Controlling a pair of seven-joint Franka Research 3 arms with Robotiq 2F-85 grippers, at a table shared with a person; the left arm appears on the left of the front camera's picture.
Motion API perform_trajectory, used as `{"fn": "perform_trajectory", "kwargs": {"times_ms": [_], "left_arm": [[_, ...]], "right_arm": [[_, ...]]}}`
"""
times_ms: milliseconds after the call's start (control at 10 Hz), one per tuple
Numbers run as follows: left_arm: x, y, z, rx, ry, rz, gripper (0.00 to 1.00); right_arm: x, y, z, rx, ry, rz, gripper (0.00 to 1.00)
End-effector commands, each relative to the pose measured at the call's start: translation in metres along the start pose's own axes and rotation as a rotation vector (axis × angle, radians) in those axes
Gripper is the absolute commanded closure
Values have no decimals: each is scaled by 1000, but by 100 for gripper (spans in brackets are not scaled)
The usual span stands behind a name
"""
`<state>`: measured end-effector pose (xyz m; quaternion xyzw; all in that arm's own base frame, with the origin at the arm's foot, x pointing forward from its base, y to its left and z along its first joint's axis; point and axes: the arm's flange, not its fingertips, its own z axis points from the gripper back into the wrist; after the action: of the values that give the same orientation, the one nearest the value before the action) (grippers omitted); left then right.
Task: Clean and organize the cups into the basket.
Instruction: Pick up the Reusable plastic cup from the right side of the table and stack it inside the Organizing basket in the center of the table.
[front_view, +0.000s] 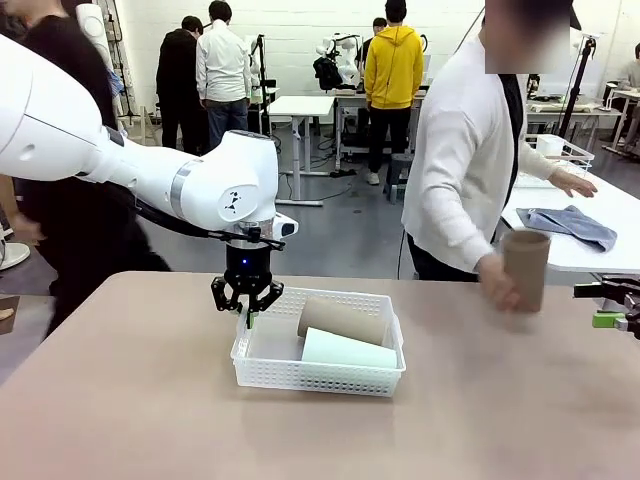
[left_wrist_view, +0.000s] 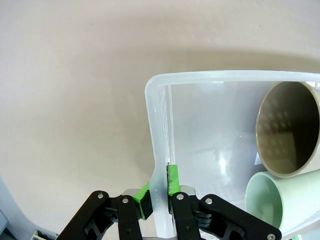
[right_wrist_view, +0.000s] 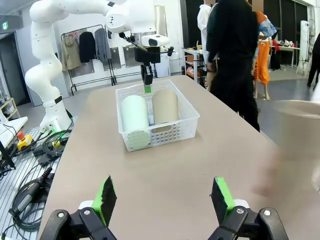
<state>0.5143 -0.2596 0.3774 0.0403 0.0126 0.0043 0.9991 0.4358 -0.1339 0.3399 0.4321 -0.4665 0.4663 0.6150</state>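
Observation:
The white lattice basket (front_view: 262, 372) sits mid-table with a tan cup (front_view: 342, 320) and a mint green cup (front_view: 348, 350) lying side by side inside. My left gripper (front_view: 247, 305) is shut on the basket's left wall; in the left wrist view the gripper (left_wrist_view: 160, 192) pinches the wall below the rim (left_wrist_view: 215, 76), beside the tan cup (left_wrist_view: 287, 130) and the mint cup (left_wrist_view: 270, 205). A person's hand holds another tan cup (front_view: 525, 270) upright at the table's right. My right gripper (right_wrist_view: 164, 195) stands open and holds nothing, facing the basket (right_wrist_view: 189, 119); it is low at the table's right edge (front_view: 610, 305).
A side table (front_view: 600, 215) behind the person carries a blue cloth (front_view: 568, 224) and a wire basket (front_view: 560, 152). The person stands close at the far right of the table. Cables (right_wrist_view: 30, 185) lie on the floor beside the table.

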Motion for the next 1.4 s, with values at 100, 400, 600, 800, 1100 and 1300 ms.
{"fn": "perform_trajectory", "kwargs": {"times_ms": [100, 400, 600, 800, 1100, 1300], "left_arm": [[-1, 0, 1, 1, -2, 3, 100], [-1, 0, 1, 1, -2, 3, 100], [-1, 0, 1, 1, -2, 3, 100], [-1, 0, 1, 1, -2, 3, 100], [-1, 0, 1, 1, -2, 3, 100], [-1, 0, 1, 1, -2, 3, 100]], "right_arm": [[2, 1, 1, -2, 0, 2, 0], [2, 1, 1, -2, 0, 2, 0], [2, 1, 1, -2, 0, 2, 0], [0, 0, 0, 0, 0, 0, 0], [-25, -27, -4, -77, 12, -17, 0], [-46, -30, 4, -65, 18, -40, 0]]}}
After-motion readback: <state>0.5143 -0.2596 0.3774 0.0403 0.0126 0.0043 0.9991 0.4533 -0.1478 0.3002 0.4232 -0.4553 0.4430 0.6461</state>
